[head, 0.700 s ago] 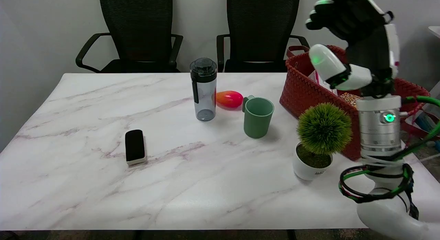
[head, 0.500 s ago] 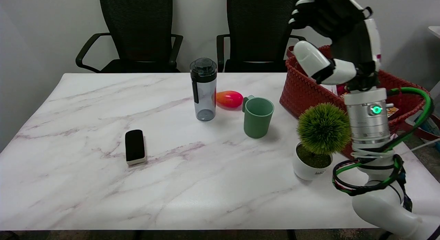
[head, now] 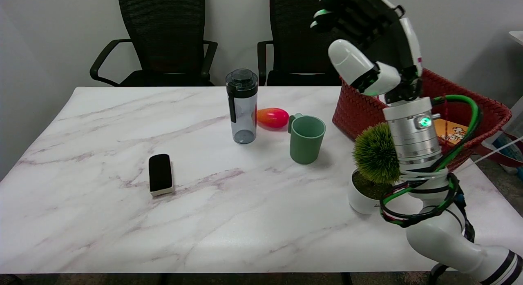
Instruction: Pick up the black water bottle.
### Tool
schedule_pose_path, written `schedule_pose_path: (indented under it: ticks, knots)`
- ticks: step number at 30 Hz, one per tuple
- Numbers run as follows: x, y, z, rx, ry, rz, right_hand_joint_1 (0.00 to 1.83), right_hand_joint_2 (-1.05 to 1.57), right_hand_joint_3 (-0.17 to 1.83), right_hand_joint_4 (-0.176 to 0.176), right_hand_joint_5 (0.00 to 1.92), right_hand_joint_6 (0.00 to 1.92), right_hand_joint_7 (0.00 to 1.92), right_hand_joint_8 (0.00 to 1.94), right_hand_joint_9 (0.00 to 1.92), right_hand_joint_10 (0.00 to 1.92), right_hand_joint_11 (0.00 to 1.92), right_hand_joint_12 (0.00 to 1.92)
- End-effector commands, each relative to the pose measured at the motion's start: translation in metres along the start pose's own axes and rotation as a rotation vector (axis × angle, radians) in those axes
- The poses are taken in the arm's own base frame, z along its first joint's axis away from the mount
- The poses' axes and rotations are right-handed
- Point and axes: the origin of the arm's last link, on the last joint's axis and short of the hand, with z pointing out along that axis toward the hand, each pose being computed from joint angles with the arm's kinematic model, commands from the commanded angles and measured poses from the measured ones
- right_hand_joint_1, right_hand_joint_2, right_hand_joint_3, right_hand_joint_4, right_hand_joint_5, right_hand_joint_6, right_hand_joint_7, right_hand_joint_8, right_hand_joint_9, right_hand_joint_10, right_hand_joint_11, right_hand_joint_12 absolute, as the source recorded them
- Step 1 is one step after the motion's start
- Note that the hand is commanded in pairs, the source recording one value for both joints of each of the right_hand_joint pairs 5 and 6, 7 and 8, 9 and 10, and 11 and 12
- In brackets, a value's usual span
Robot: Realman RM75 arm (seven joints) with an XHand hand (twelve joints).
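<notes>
The black water bottle (head: 242, 106), smoky clear with a black lid and side strap, stands upright near the middle of the marble table (head: 122, 219). My right hand (head: 365, 40) is raised high in the air to the right of the bottle, above the red basket's left edge. Its fingers are apart and hold nothing. A wide gap separates the hand from the bottle, with the green mug between them lower down.
A red-orange egg-shaped object (head: 272, 117) lies just right of the bottle. A green mug (head: 306, 139) stands beyond it, then a small potted plant (head: 374, 166) and a woven red basket (head: 359, 109). A black eraser block (head: 160, 173) lies front left. Two chairs stand behind.
My right arm has swung left, carrying the raised hand from above the basket's middle toward its left edge, nearer the bottle. Nothing on the table has moved.
</notes>
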Motion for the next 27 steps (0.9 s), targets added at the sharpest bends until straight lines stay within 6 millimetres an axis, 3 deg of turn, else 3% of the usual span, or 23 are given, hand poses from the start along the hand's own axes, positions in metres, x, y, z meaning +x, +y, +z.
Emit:
schedule_pose_path:
  ticks: [1, 10, 27]
  knots:
    - [-0.055, 0.025, -0.005, -0.166, -0.129, 0.212, 0.99, 0.33, 0.91, 0.000, 0.60, 0.60, 0.65, 0.65, 0.73, 0.73, 0.75, 0.75]
    - [-0.077, 0.034, -0.013, -0.242, -0.169, 0.249, 0.99, 0.32, 0.91, 0.000, 0.59, 0.59, 0.64, 0.64, 0.72, 0.72, 0.73, 0.73]
    - [-0.121, 0.068, -0.043, -0.415, -0.152, 0.359, 0.99, 0.32, 0.92, 0.000, 0.60, 0.60, 0.63, 0.63, 0.69, 0.69, 0.68, 0.68]
